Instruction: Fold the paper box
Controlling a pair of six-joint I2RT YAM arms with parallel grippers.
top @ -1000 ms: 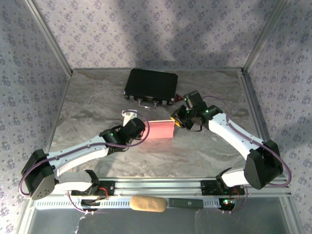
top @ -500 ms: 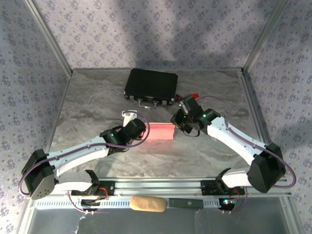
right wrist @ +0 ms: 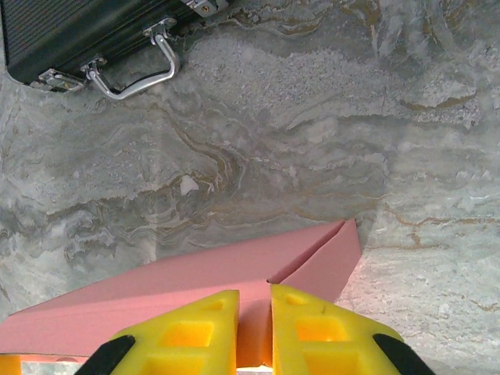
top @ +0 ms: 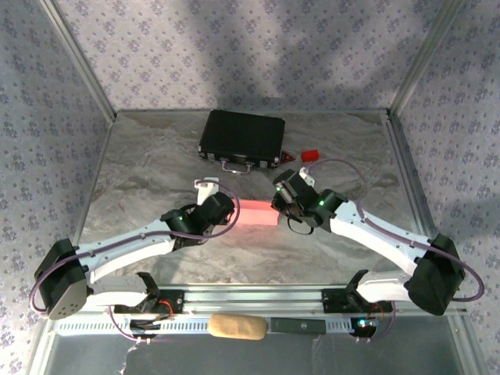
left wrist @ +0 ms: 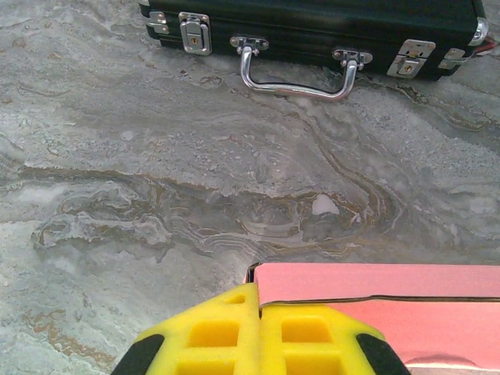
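Overhead count, left to right: two arms, two grippers, one pink box, one black case, one red block. Your left gripper point(top: 234, 212) sits just left of frame centre, clamped on the left end of the paper box point(top: 256, 213). The box is held up above the marbled table point(top: 148, 172) at the middle of the frame, long axis running left to right. Your right gripper point(top: 276, 208) meets the box's right end, so the box is held between the two. Upper centre: one black case point(top: 242, 138), lying flat and well apart from the box. To its right, one small red block point(top: 311, 155), near the case's right corner but not touching it. Bottom centre, on the base rail: one tan oblong object point(top: 234, 326).

In the left wrist view, your two yellow pads point(left wrist: 211, 336) sit bottom centre, pressed together with no gap, and the box's point(left wrist: 391, 285) corner comes out at their seam and runs off to the lower right. The case point(left wrist: 312, 19) crosses the top edge, showing one metal handle point(left wrist: 297, 90) with one latch either side of it.

In the right wrist view, two yellow pads point(right wrist: 312, 332) sit bottom centre with pink card filling the narrow slot between them, pinched on the box's point(right wrist: 195, 281) near edge. The case point(right wrist: 70, 31) and its handle point(right wrist: 141, 78) are at upper left.
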